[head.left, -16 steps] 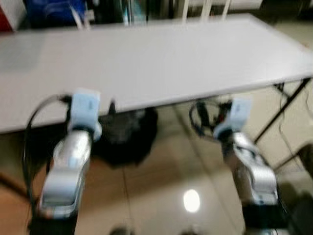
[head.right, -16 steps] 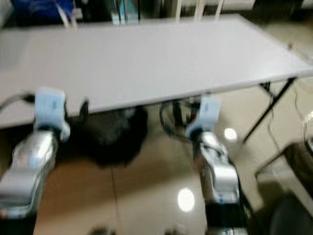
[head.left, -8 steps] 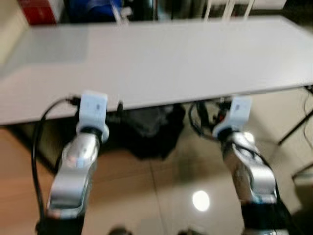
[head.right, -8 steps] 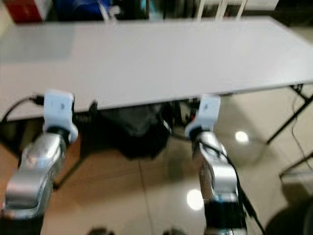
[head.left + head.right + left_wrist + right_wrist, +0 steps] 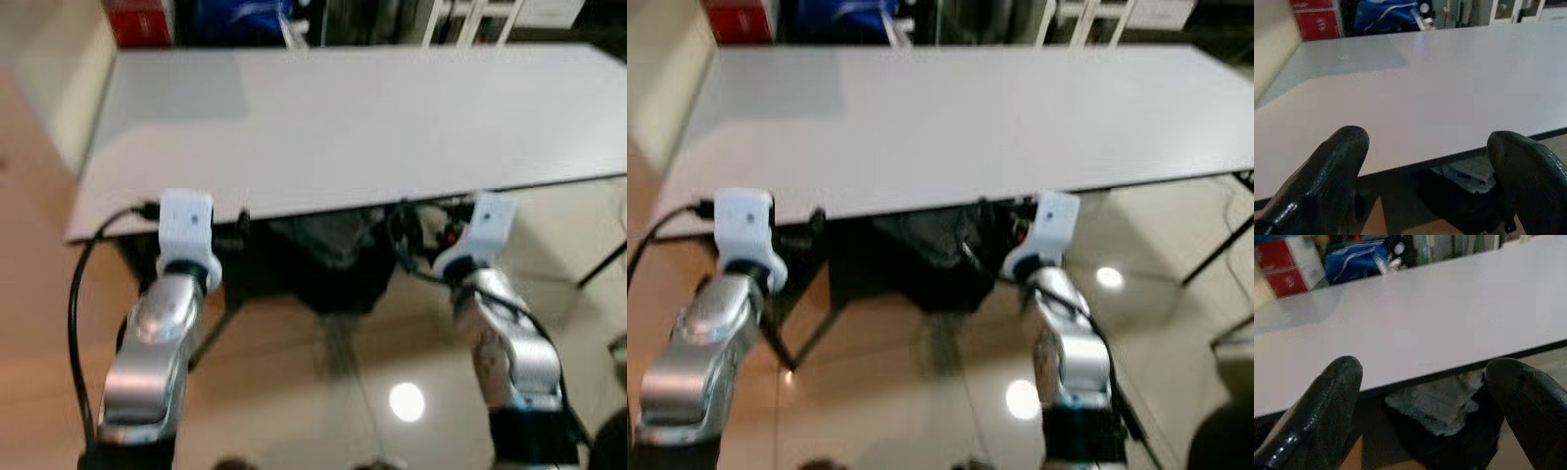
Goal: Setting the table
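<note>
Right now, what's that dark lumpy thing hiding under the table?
Find the long white table, then look at the floor below its near edge, between the two silver arms. The black bag slumps there, soft, with something pale grey showing at its top.

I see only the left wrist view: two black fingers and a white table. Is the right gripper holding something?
Observer: No. The right gripper is open and holds nothing; its fingers stand wide apart before the near edge of the white table.
Operator: What is the dark thing under the table?
Observer: In the head views it is a black bag on the floor beneath the near edge, between the two arms.
Operator: Where does the table end on my left?
Observer: Its left end shows in the left eye view, with a cream wall beside it and a red box behind the far corner.
</note>
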`<state>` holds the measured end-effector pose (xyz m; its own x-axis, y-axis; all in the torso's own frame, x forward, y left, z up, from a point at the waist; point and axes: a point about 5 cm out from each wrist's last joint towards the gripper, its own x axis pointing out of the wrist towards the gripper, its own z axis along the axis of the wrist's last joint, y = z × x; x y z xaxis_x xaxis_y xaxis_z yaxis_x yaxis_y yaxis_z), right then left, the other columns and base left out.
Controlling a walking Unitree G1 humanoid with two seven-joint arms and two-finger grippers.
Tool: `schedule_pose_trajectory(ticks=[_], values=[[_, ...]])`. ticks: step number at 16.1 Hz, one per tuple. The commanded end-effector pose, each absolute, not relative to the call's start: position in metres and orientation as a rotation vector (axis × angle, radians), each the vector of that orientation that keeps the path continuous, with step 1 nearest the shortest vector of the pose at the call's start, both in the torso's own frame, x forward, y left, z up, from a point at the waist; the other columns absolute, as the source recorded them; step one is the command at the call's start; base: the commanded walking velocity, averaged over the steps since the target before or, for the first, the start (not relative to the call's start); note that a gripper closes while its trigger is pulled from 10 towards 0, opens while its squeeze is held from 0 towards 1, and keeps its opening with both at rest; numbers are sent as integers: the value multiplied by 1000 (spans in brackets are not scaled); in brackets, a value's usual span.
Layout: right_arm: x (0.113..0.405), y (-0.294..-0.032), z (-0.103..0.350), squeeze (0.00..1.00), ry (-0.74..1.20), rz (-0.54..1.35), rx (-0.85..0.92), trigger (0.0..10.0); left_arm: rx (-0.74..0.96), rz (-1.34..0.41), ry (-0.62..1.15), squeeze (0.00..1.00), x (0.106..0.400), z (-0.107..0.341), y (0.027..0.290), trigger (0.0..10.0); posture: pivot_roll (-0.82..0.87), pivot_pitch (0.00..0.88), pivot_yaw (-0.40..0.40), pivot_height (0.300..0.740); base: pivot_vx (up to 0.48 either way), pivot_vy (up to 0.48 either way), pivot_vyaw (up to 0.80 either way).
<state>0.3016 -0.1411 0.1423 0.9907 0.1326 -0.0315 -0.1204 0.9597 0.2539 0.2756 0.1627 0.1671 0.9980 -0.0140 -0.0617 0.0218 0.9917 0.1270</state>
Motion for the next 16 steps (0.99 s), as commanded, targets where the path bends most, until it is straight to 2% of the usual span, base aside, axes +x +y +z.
schedule_pose_trajectory(ticks=[1,3,7,8,9,14,15,16], values=[[303,-134,151,1000,13,165,254,10000,138,-2,53,1000,275,170,167,10000,-6,52,-46,740,0,480,0],[303,-128,158,1000,-11,192,241,10000,142,10,62,1000,276,168,170,10000,-6,51,-50,740,0,480,0],[306,-131,153,1000,6,156,254,10000,191,37,46,1000,276,171,172,10000,8,49,-54,740,0,480,0],[305,-129,154,1000,2,170,244,10000,189,66,58,224,278,168,176,10000,-4,37,-55,740,0,480,0],[306,-130,155,1000,-2,175,238,10000,202,61,54,0,282,168,173,10000,0,50,-54,740,0,480,0],[309,-135,154,1000,1,141,211,10000,212,40,37,0,282,169,168,10000,4,40,-51,740,0,480,0],[310,-131,154,0,11,153,172,10000,217,41,37,0,284,170,167,10000,13,51,-48,740,0,480,0],[310,-131,153,0,15,157,162,10000,220,36,22,0,286,173,164,10000,22,57,-53,740,0,480,0]])
